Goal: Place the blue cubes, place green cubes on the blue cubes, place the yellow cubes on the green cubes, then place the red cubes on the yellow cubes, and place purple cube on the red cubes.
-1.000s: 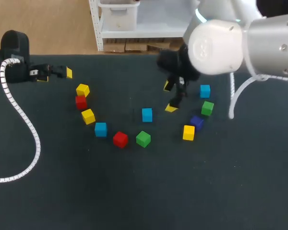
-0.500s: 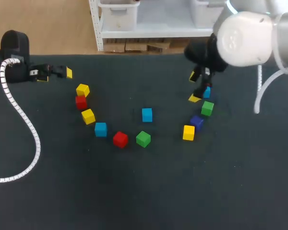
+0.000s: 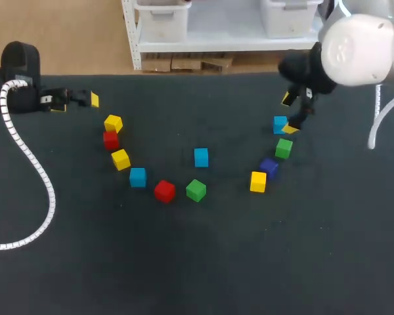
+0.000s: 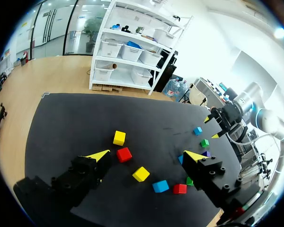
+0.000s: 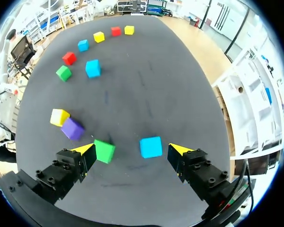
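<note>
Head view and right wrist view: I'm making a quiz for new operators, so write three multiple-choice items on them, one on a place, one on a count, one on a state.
1. The purple cube lies between which neighbours?
A. a yellow cube and a green cube
B. two red cubes
C. a red cube and a blue cube

2. How many blue cubes are on the table?
A. two
B. three
C. five

3. How is the right end effector?
A. shut on a blue cube
B. shut on a green cube
C. open, holding nothing

Answers:
1 A: the head view shows yellow on one side of it and green on the other.
2 B: one here, one here, one here.
3 C: the right wrist view shows its fingers wide apart, gripping nothing.
</note>
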`<state>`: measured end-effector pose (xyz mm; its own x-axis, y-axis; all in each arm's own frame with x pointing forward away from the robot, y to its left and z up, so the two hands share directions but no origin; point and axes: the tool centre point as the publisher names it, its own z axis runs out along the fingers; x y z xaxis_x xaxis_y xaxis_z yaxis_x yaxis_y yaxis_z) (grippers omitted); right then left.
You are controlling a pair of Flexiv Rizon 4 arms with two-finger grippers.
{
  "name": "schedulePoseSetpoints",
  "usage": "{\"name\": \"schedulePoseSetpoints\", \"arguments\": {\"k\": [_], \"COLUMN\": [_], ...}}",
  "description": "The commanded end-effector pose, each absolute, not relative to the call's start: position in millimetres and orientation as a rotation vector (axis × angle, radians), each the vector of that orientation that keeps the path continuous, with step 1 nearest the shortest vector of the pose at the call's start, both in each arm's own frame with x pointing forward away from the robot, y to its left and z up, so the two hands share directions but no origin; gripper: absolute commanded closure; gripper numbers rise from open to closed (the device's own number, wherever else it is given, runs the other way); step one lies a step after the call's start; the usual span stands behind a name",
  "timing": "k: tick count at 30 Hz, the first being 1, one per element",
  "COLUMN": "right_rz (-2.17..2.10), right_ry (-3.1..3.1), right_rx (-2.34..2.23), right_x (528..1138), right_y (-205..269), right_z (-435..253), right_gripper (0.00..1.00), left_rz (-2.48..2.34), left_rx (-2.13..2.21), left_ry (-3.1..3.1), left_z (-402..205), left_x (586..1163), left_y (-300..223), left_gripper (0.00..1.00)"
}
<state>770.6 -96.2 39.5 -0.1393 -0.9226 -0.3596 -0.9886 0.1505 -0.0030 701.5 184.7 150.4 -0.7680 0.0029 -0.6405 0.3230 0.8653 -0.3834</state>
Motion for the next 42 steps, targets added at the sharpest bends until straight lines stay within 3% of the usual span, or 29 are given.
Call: {"name": "schedulePoseSetpoints", "arguments": {"k": [1,20,28,36,39,42], "right_rz": [0.366,0.411,0.426,0.438,0.441,0.443], "right_ry": [2.150,2.088,2.094,2.089,2.089,2.089], "right_rx": [-1.871,-1.961,-1.951,-1.950,-1.953,-1.955], "right_x": [783,807,803,800,800,800], "right_y": [-103,-107,-106,-98,-97,-96], "right_z": [32,7,1,-2,-4,-6], "right_gripper": [0.00,0.00,0.29,0.50,0.51,0.59], "left_rz": [-0.637,-0.637,-0.637,-0.637,-0.637,-0.637], "left_rx": [0.235,0.235,0.235,0.235,0.235,0.235], "left_ry": [2.377,2.377,2.377,2.377,2.377,2.377], "left_z": [150,150,150,150,150,150], "left_x": [701,701,701,701,701,701], "left_y": [185,185,185,185,185,185], "left_gripper": [0.00,0.00,0.00,0.00,0.00,0.00]}}
